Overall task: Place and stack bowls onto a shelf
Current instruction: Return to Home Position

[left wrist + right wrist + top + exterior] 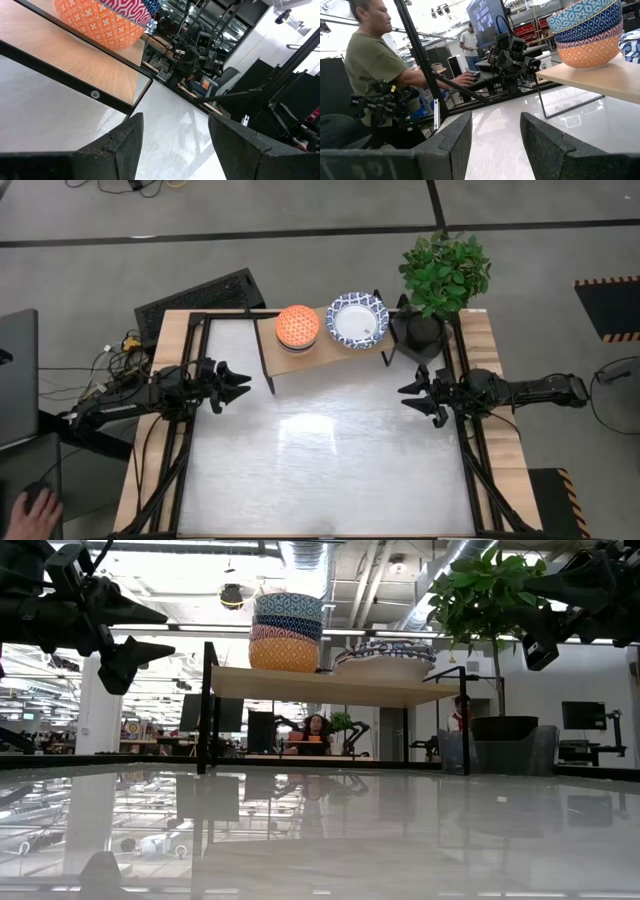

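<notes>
Bowls (298, 326) sit stacked on the shelf (320, 356) while left tool (243, 384) and right tool (408, 398) hover spread wide, empty.

- Shelf (312, 358): on table (320, 470), at far edge, a bit R of ctr.
- Small bowls (297, 327): stacked one in another, on shelf's L part.
- Wide bowls (358, 320): stacked on shelf's R part, just beside small bowls.
- Plant pot (424, 332): just R of shelf's R end, at table's far R corner.
- L gripper (242, 385): above table's L edge, before shelf's L end.
- R gripper (408, 397): above table's R edge, before plant pot, well apart from L gripper.
- Mid and near table lie betw. and before the two.
</notes>
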